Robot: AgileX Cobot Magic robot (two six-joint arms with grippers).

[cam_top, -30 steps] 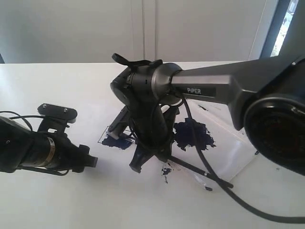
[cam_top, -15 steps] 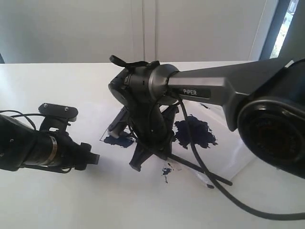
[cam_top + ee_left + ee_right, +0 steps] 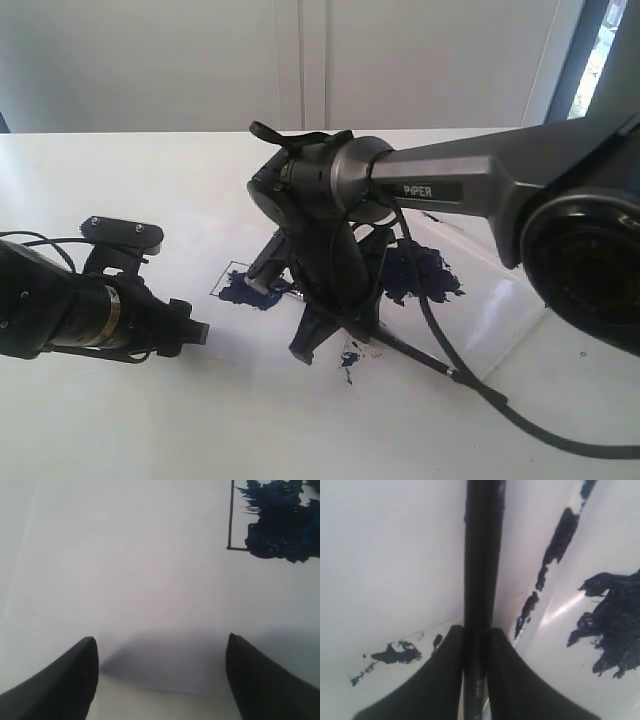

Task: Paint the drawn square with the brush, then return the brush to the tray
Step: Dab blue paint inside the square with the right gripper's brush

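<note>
Part of the drawn square point(image 3: 238, 288) behind right arm point(image 3: 330, 235)

White tabletop point(image 3: 150, 420), matte, bearing one small stray dark blue paint splatter point(image 3: 348, 357) with no outline near its middle front and a tiny dark speck point(image 3: 583, 352) toward the right; behind it, pale wall panels point(image 3: 200, 60) with vertical seams and a bright window strip point(image 3: 605, 40) at far right.

One brush point(image 3: 482, 555), one tray point(image 3: 500, 300), one drawn square point(image 3: 243, 288) (paint-smeared), two claws point(image 3: 160, 645) point(image 3: 476, 630).

Black brush point(image 3: 482, 555) tilts near the paint-blotted tray point(image 3: 495, 300); drawn square point(image 3: 275, 517) partly painted.
</note>
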